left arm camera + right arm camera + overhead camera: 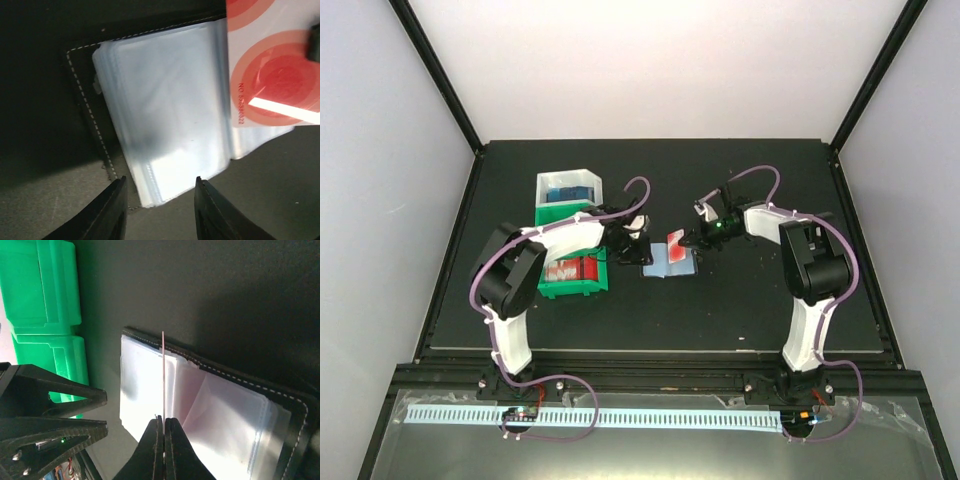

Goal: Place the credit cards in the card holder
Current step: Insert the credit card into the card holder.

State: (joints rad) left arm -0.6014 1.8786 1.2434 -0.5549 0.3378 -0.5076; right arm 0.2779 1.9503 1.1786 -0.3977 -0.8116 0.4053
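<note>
The card holder [663, 264] lies open on the black table [740, 310] between the two arms, just right of the green tray [572, 288]. It has a black cover with white stitching, and its pale clear pockets are fanned out. The right gripper [163, 426] is clamped on a red-ringed card [270, 75], held on edge over the pockets. The left gripper [160, 210] has its fingers apart at the holder's corner.

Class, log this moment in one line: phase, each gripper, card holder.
phase: card insertion | right gripper: shut on red card | left gripper: open above card holder | card holder: open
</note>
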